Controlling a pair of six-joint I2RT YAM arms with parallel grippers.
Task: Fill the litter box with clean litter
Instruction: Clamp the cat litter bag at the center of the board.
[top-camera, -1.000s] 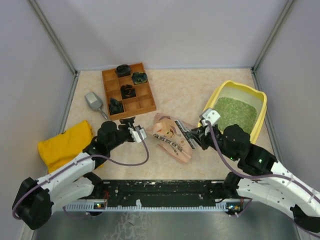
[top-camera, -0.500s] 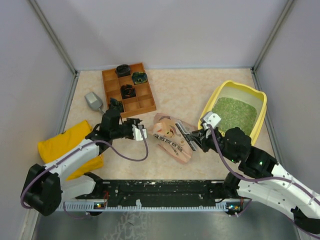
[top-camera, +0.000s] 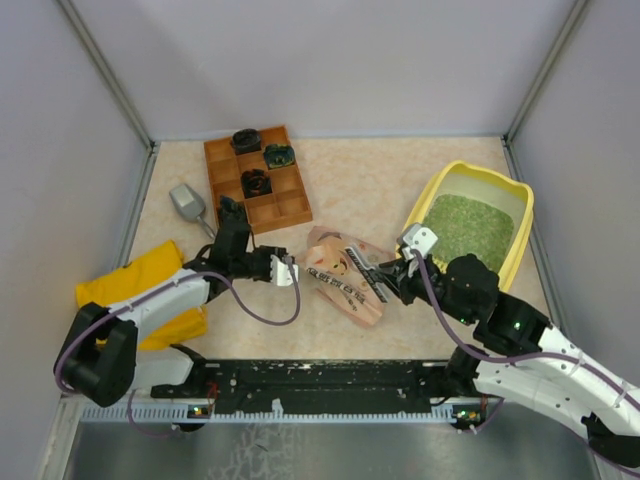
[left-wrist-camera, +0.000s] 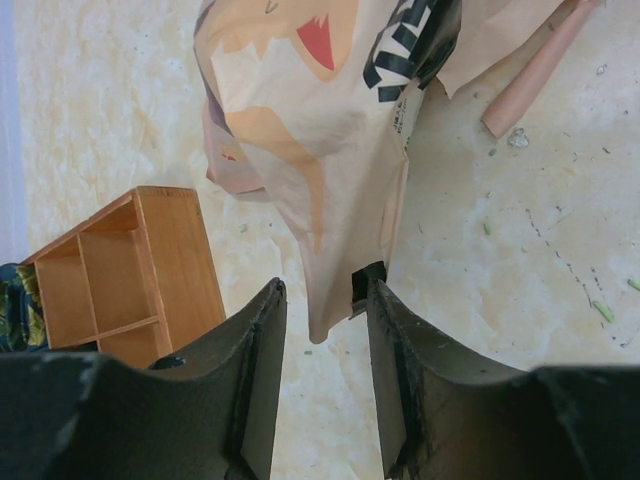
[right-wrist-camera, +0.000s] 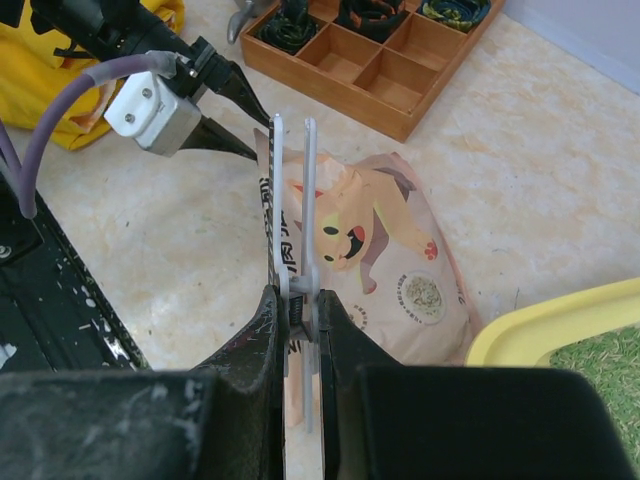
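- Right gripper (right-wrist-camera: 298, 300): fingers pinch a white clip (right-wrist-camera: 292, 190), its prongs reaching over the pink pouch (top-camera: 335, 270).
- Left gripper (left-wrist-camera: 320, 300): fingers spread, with a corner of the pouch reaching between them.
- Pouch: lies flat between the two grippers, long axis diagonal.
- Litter box (top-camera: 478, 168): beyond and to the right of the right gripper, the nearer arm; clean litter (top-camera: 468, 225) covers its floor.
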